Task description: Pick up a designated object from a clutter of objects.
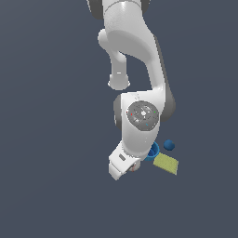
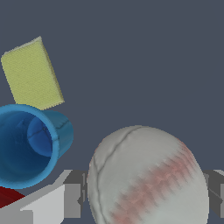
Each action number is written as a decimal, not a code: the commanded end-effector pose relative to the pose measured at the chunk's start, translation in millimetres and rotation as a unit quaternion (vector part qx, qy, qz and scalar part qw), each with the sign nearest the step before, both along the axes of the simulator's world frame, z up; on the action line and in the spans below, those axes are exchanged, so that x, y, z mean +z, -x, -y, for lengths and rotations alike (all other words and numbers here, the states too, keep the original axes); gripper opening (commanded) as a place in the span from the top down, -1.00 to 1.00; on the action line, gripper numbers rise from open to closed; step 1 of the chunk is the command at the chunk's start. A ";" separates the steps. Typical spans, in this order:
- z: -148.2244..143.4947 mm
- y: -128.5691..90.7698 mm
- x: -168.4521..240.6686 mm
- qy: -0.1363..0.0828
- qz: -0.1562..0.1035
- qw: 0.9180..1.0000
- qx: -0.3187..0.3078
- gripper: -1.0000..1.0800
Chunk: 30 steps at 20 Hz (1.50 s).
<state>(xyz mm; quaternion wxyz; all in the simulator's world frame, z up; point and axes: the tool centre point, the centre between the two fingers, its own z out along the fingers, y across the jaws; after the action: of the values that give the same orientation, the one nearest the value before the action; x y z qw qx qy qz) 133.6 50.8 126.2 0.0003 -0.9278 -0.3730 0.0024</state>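
The white baseball (image 2: 148,175) with red stitching fills the near part of the wrist view. It sits between the two fingers of my gripper (image 2: 146,194), and one grey finger (image 2: 73,194) stands on each side of it. The gripper looks open around the ball. In the exterior view my arm (image 1: 139,116) hangs low over the clutter and hides most of the ball. Close beside the ball stands the blue cup (image 2: 30,144), with its open mouth towards the wrist camera.
A flat yellow pad (image 2: 31,74) lies beyond the cup, and a red box corner (image 2: 8,196) shows by the cup. In the exterior view the blue cup (image 1: 153,151), a small blue ball (image 1: 168,145) and the yellow pad (image 1: 166,163) cluster at the arm's right.
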 end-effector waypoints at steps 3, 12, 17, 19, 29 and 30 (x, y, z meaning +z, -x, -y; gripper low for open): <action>13.1 17.7 40.0 0.000 0.002 1.000 0.000 1.00; 41.3 57.4 124.7 0.000 0.002 1.000 0.000 1.00; 58.7 81.4 177.7 0.000 0.002 1.000 0.000 1.00; 65.7 90.9 199.1 -0.001 0.002 1.000 0.000 1.00; 95.3 128.4 287.9 -0.001 0.002 1.000 0.000 1.00; 97.6 130.9 294.4 -0.001 0.002 1.000 0.000 1.00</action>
<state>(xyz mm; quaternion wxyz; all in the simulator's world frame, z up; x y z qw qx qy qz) 7.3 -43.2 409.0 0.0008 -0.9278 -0.3731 0.0000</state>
